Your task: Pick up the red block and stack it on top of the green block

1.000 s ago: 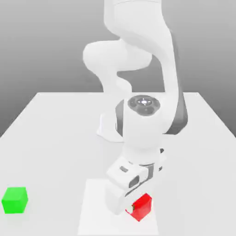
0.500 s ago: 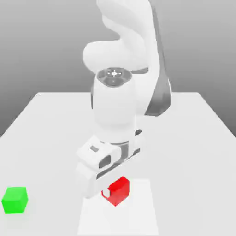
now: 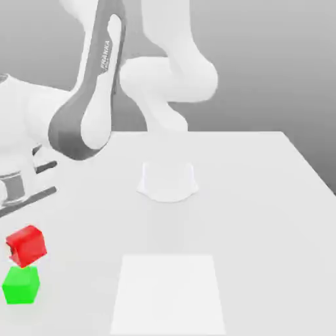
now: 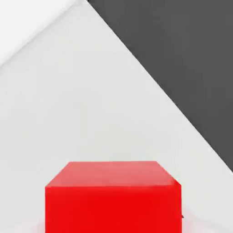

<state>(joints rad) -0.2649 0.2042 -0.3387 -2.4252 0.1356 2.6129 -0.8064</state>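
- Red block hangs just above the green block, tilted, near the worktop edge at the exterior view's left; whether they touch I cannot tell.
- Tool pinches the red block, which sits close in the hand view.
- "FRANKA" lettering runs along the arm.
- White square patch lies mid-front.

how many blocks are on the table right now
2. The green block sits on the table near the exterior view's left edge. The red block is not resting on the table: it hangs just above the green one, slightly tilted.
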